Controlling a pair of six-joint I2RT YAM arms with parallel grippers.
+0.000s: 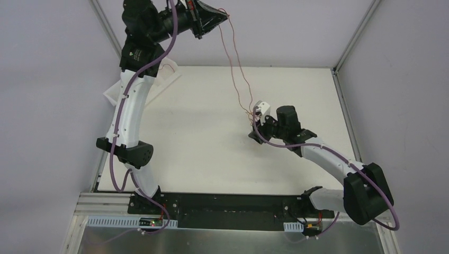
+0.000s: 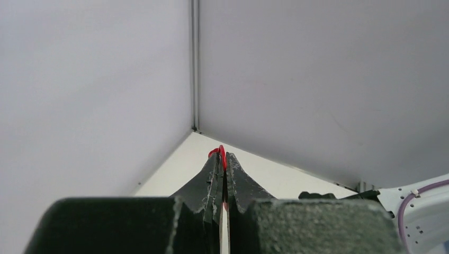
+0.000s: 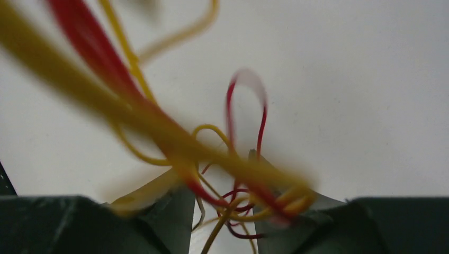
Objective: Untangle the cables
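My left gripper (image 1: pixel 225 16) is raised high at the back and shut on a red cable (image 2: pixel 221 152), whose loop pokes out at the fingertips (image 2: pixel 223 159). Two thin strands (image 1: pixel 236 63) hang from it down to a small red, orange and yellow tangle (image 1: pixel 249 110) above the white table (image 1: pixel 201 132). My right gripper (image 1: pixel 256 127) is low over the table at that tangle. In the right wrist view its jaws stand apart, with the curly tangle (image 3: pixel 238 196) lying in the gap between them (image 3: pixel 225 211). Blurred yellow and red strands (image 3: pixel 106 84) cross close to the camera.
A white flat piece (image 1: pixel 168 74) with a thin red loop on it lies at the back left, partly behind the left arm. Grey enclosure walls with metal corner posts (image 1: pixel 349 42) close in the table at the back and sides.
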